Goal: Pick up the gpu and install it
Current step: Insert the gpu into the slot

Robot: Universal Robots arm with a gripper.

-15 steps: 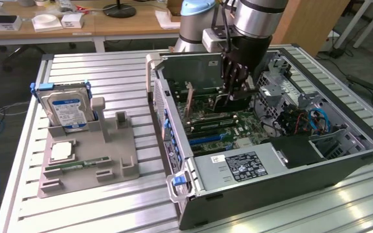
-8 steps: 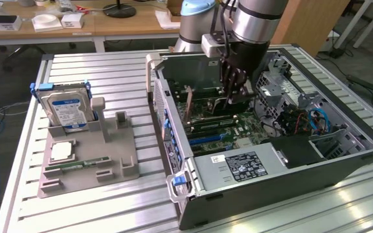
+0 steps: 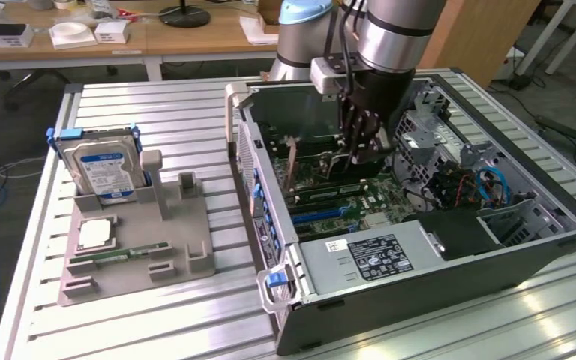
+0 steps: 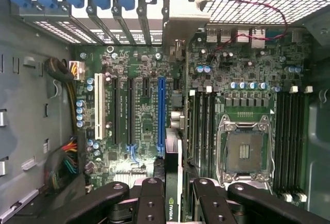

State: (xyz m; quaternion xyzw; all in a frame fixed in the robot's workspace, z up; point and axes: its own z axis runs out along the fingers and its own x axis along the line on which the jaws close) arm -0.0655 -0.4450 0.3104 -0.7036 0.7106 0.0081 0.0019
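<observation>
Black pincer [image 4: 175, 189] pinching gpu [image 4: 173, 162] edge-on, inside open computer case [image 3: 418, 300], over motherboard [image 4: 139, 105], near blue slot [image 4: 161, 115].

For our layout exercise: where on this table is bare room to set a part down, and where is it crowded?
Bare table behind the holder, up to the far edge; another strip in front of the holder, beside the case. Crowded inside the case, where the gripper holds the gpu.
</observation>
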